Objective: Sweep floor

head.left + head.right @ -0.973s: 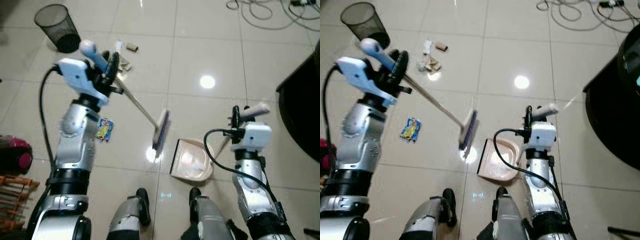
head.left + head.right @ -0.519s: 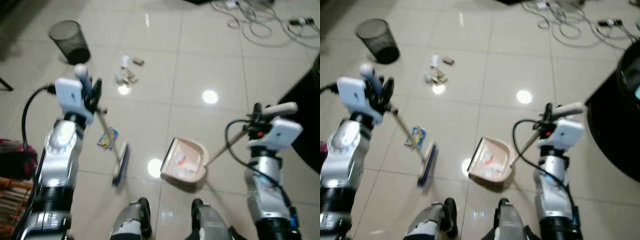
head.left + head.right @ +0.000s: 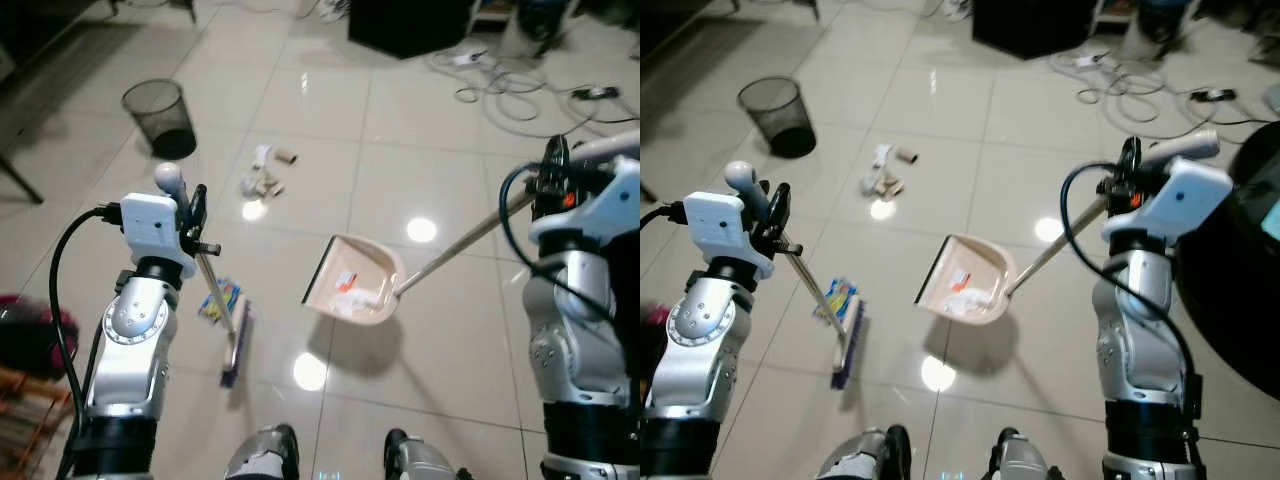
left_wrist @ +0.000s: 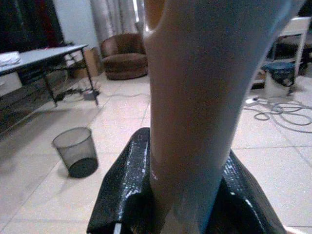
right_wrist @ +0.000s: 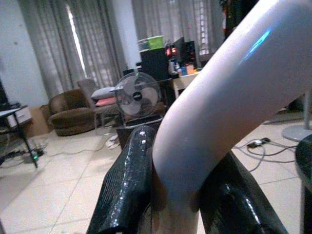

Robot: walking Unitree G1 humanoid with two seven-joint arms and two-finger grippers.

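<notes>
Broom (image 3: 222,310) clenched in our left gripper (image 3: 190,225), head on floor (image 3: 420,160) near-left; right gripper (image 3: 552,180) grasps raised dustpan (image 3: 352,285). Lower pan flat before sweeping far debris (image 3: 262,180) in.

Bright, even room light; round lamp glare spots shine on the glossy floor (image 3: 420,150). Soft shadow sits under the dustpan (image 3: 355,290). Head views fairly sharp, wide-angle bent at edges. Wrist views: close handle (image 4: 195,112) blurred, thin curtain gap bright.

Home living rm: brown armchair (image 4: 124,52), curtains (image 5: 87,48), fan (image 5: 135,97), tiled floor (image 3: 420,130), wire bin (image 3: 160,117).
</notes>
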